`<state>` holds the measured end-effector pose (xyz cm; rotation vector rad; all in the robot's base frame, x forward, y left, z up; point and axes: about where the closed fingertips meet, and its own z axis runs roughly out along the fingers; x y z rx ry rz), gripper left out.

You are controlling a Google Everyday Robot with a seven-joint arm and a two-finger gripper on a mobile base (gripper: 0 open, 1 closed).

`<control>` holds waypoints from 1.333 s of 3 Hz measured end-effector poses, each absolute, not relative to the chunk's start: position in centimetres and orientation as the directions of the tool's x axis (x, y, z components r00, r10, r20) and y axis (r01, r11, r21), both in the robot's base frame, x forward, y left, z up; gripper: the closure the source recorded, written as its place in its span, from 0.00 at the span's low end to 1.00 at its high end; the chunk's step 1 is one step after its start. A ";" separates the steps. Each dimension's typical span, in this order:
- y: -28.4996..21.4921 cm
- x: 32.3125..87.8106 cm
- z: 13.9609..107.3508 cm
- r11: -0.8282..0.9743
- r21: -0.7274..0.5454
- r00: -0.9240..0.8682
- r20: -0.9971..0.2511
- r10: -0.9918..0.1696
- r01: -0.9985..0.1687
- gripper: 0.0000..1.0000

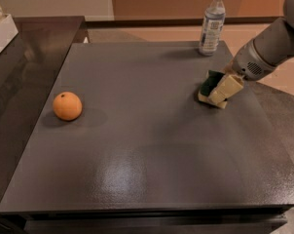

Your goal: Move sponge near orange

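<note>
Vantage: high, off the near edge of the table (137,179), tilted down across its top.
Facing: toward the far edge, where a water bottle (211,23) stands beyond the gripper (219,96).
Range: middling; nearly the whole tabletop is framed.
Gripper: right of frame, at the sponge (211,81).
Orange (67,106): well apart from the gripper, across the frame.

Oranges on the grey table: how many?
1. The orange sits near the left edge of the table; none seem hidden. The gripper is far right, at the sponge.
</note>
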<state>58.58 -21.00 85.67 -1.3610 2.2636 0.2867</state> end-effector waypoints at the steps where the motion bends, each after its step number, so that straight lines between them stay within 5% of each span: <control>1: -18.0 57.8 88.1 0.416 -0.079 -0.317 -0.525 -0.790 -0.906 0.92; 2: -13.4 56.4 90.0 0.304 -0.083 -0.214 -0.539 -0.815 -0.949 1.00; 4: -4.5 54.0 90.6 0.065 -0.096 -0.005 -0.529 -0.849 -0.993 1.00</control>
